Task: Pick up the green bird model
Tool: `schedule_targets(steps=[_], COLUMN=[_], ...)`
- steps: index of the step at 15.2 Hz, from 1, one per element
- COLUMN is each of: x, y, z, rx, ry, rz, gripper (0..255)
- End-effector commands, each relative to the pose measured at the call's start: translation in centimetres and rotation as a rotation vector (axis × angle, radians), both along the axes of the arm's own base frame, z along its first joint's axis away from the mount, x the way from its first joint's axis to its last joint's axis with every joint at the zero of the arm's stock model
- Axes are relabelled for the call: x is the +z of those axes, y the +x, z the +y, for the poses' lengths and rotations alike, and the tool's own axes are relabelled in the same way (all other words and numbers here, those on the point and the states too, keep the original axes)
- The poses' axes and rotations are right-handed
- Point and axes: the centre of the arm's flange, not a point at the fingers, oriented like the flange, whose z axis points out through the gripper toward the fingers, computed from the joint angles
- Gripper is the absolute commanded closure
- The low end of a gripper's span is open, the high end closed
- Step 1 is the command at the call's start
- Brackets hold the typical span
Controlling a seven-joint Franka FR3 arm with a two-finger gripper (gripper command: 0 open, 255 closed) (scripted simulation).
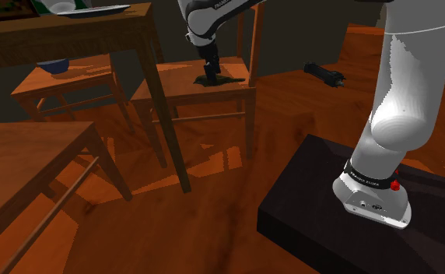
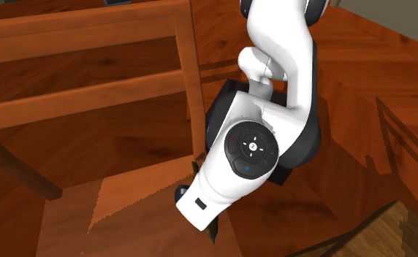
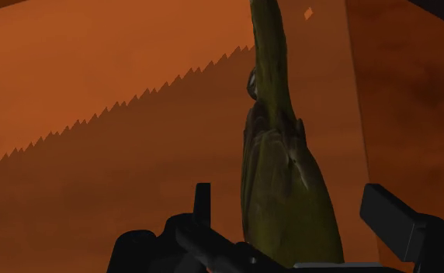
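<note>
While your gripper [image 3: 289, 198] straddles the green bird model [image 3: 279, 151] on the chair seat [image 1: 166, 82], upper middle of the shoulder view, its fingers stand spread, seemingly untouching; next you likely close on its body, then lift.

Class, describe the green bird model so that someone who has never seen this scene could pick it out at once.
Find the wooden chair beside the tall dark table; the black gripper hangs over its seat. The bird model sits on that seat between the gripper's open fingers. It is olive green, long and tapered, against plain orange-brown wood.
</note>
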Motion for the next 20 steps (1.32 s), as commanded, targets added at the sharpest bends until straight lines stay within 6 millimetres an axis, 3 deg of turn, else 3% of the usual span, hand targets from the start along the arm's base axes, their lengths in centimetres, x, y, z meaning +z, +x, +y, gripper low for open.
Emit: schedule_targets(steps=[1, 2, 11, 20], x=[-0.4, -0.4, -0.4, 4.3], y=[0.1, 0.1, 0.1, 0.1], z=[0.0, 0.1, 0.0, 0.0], rx=[0.000, 0.000, 0.000, 0.000], ry=[0.000, 0.000, 0.000, 0.000], rz=[0.000, 0.000, 0.000, 0.000], gripper=[0, 255, 255, 255])
